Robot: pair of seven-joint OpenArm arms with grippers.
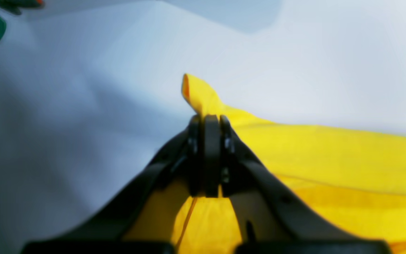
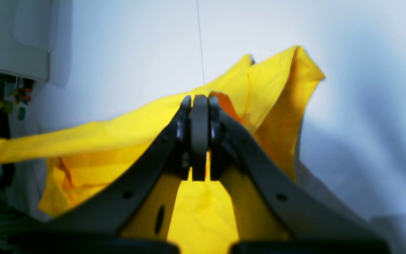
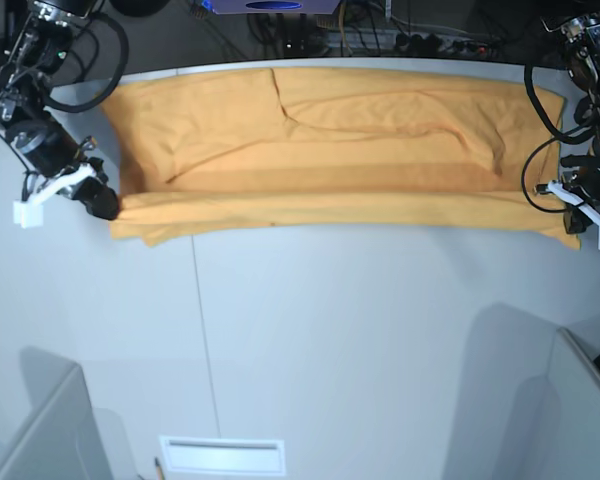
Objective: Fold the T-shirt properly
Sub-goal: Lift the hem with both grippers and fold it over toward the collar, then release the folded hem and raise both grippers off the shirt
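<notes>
No readable text anywhere (views too blurred)

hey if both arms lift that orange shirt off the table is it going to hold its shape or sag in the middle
Probably sag. The T-shirt lies in soft folds and wrinkles, so it looks floppy, not stiff. It spans the table between the left end effector and the right end effector, each pinching an end, so the unsupported middle would likely droop. The thin cloth looks light and unlikely to slip.

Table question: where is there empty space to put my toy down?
The white table is bare below the T-shirt's near edge, down to the slot. The far edge is crowded: shirt, left gripper, right gripper.
</notes>
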